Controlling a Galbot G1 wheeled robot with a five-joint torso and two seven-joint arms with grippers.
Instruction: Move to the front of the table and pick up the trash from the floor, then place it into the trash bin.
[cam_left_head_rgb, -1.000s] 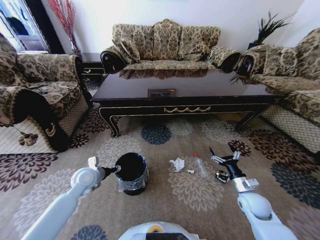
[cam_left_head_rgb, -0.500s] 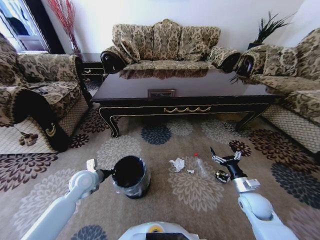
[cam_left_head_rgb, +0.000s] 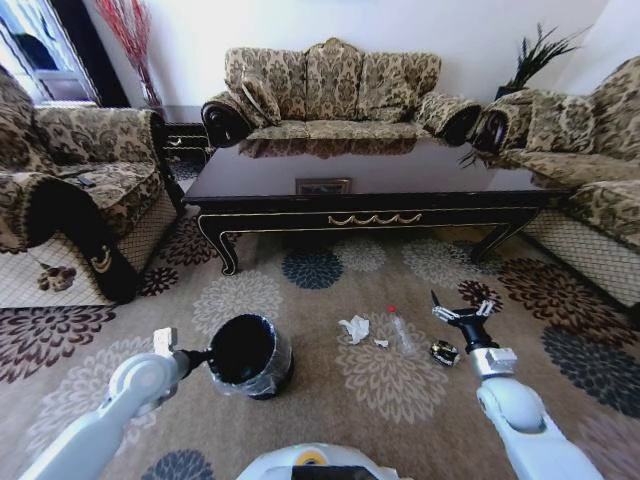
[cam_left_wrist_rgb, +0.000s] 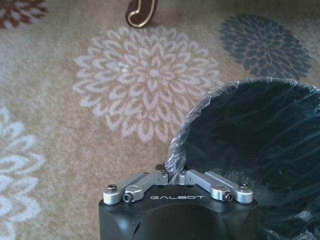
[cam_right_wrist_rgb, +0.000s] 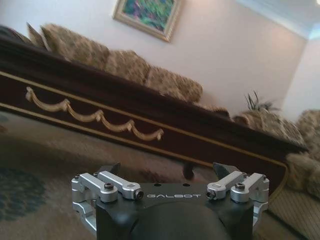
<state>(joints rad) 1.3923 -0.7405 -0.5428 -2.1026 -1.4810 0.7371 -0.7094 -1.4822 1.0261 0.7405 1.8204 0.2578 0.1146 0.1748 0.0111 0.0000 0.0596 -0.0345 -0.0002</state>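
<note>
Crinkly clear plastic at the rim of the trash bin (cam_left_wrist_rgb: 250, 150) is pinched between the closed fingers of the left claw (cam_left_wrist_rgb: 177, 176), so the small black bin is held by its lined edge and seen tilted above the floor (cam_left_head_rgb: 300, 420), its mouth turned toward the robot. The right claw (cam_left_head_rgb: 460, 313) is held spread wide, nothing between its fingers, raised well above the carpet and pointed toward the desk (cam_left_head_rgb: 365, 190). Below and beside it lies a small dark object (cam_left_head_rgb: 444, 352); farther toward the bin, a small clear piece (cam_left_head_rgb: 400, 328) tipped with red and a crumpled white paper (cam_left_head_rgb: 354, 328) are spread on a cream medallion. The robot is judged to be already placed in front of the desk, and the bin is in hand, but no scrap has been lifted: all the trash is on the floor, between the two claws. Picking up and dropping into the bin are left to be done.
</note>
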